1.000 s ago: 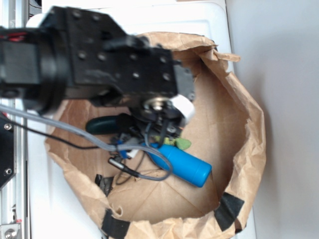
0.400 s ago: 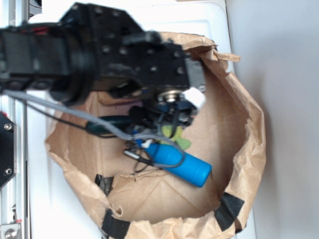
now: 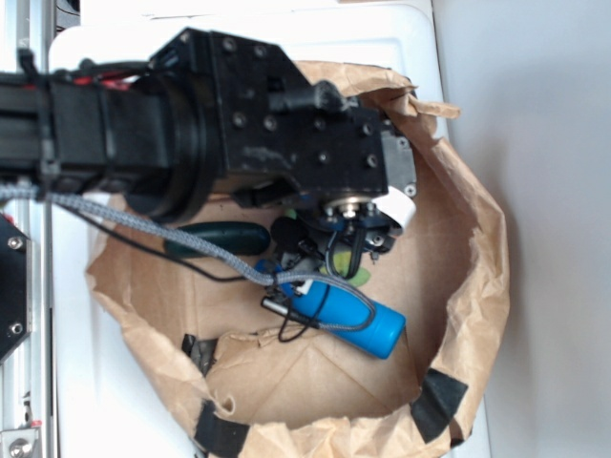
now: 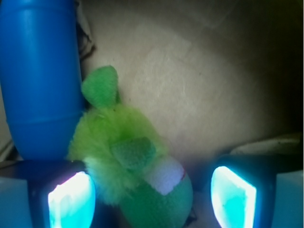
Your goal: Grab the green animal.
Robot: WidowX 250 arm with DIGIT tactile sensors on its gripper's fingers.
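Blue bottle [image 4: 40, 76] touching green animal [image 4: 128, 166]; jaws apart.

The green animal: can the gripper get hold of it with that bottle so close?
Probably yes. The green animal sits between the open gripper fingers, though the bottle touches its side.

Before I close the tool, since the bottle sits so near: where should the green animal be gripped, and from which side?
Grip the green animal across its fuzzy middle, coming straight down from above. The wrist view shows it between the open tool's fingers, off toward the left one, with the blue bottle against its side. The soft body should squeeze; shifting slightly away from the bottle would probably avoid pinching it.
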